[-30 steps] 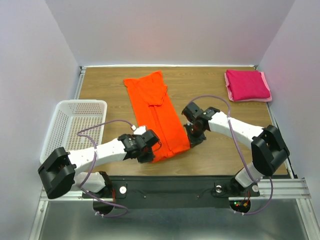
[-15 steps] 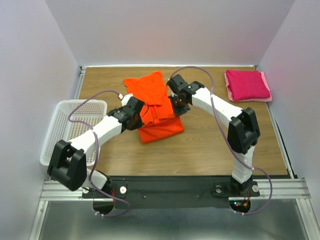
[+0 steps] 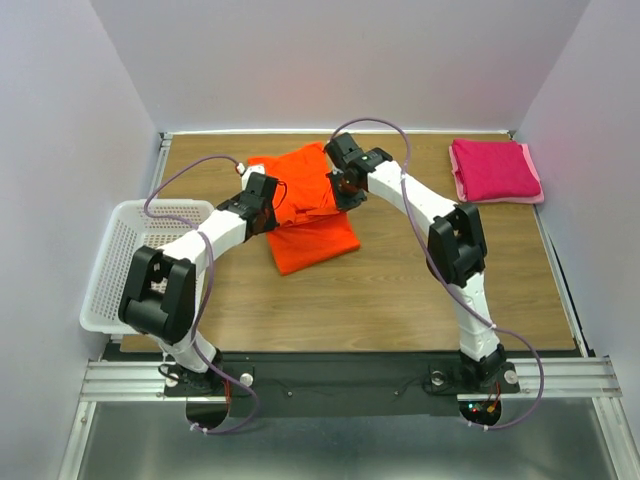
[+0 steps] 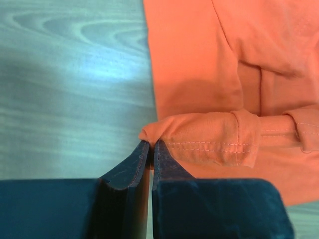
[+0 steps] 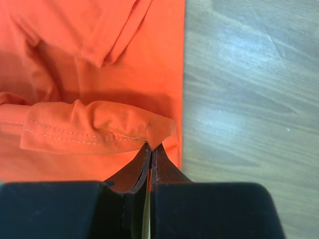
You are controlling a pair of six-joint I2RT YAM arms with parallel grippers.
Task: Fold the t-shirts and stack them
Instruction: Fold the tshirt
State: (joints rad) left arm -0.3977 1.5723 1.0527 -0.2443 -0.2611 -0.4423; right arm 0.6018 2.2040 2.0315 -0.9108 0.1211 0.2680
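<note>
The white lattice basket (image 3: 165,204) is sitting at the near left edge of the desk (image 3: 420,300), and both shirts are lying outside it on the wood. Beyond it, mid-desk, the orange t-shirt (image 3: 318,240) is lying doubled over on itself, its fold facing the arms' bases. The left jaws are pinching a stitched hem corner (image 4: 164,130) at the shirt's left edge, narrowed right down onto the cloth. The right jaws are gripping the opposite hem corner (image 5: 155,130) at its right edge, closed tight on the fabric. Both held corners are sitting over the shirt's middle. In the far right corner the magenta t-shirt (image 3: 493,170) is resting folded, well apart from the orange one.
</note>
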